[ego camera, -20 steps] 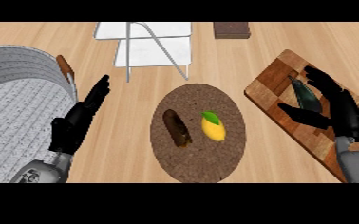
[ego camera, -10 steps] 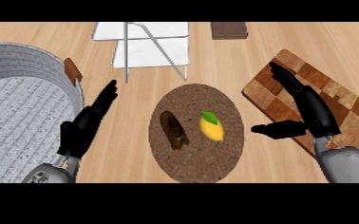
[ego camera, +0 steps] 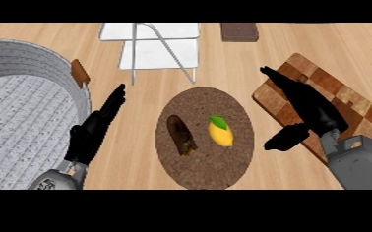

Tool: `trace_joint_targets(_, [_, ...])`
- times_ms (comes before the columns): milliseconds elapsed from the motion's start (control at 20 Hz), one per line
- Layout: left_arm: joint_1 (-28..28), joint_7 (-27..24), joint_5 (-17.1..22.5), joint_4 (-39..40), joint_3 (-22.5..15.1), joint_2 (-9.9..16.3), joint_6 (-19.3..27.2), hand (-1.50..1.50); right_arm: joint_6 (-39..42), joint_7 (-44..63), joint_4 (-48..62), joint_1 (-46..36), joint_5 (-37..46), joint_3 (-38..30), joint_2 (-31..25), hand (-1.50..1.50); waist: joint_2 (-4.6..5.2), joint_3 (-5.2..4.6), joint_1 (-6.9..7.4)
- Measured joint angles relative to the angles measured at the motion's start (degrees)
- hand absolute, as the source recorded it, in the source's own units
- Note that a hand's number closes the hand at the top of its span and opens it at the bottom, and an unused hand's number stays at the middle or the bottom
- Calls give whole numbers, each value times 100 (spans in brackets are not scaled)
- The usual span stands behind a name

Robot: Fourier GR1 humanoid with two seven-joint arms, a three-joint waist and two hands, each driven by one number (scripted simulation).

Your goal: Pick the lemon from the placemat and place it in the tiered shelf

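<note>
A yellow lemon (ego camera: 221, 134) with a green leaf lies on the round brown placemat (ego camera: 207, 167), right of centre. A dark brown oblong item (ego camera: 181, 134) lies beside it on the mat's left part. The white tiered shelf (ego camera: 158, 44) with its thin metal legs stands at the back, above the mat. My right hand (ego camera: 309, 109) is open, fingers straight and pointing up-left, thumb spread down toward the mat's right edge, a short way right of the lemon and apart from it. My left hand (ego camera: 94, 128) rests open at the left of the mat.
A large grey pot (ego camera: 36, 108) with a brown handle (ego camera: 79, 72) fills the left side. A chequered wooden cutting board (ego camera: 280, 93) lies at the right, partly under my right hand. A dark brown block (ego camera: 239, 31) sits at the back.
My right hand has shifted slightly left toward the lemon, still partly over the cutting board. The left hand has shifted slightly. The lemon has not moved.
</note>
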Motion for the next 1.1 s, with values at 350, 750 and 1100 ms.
trace_joint_targets(350, [-33,29,-42,37,-1,-93,-20,0,458,2073,-129,-925,1212,988,487,-150,23,12,46])
trace_joint_targets(750, [32,-37,-52,41,82,-117,-120,0,672,2962,474,-1298,1486,1538,1709,-150,35,49,10])
trace_joint_targets(1100, [50,-1,-65,45,221,-93,-169,0,682,3231,868,-1270,1741,1690,2183,-150,27,65,-58])
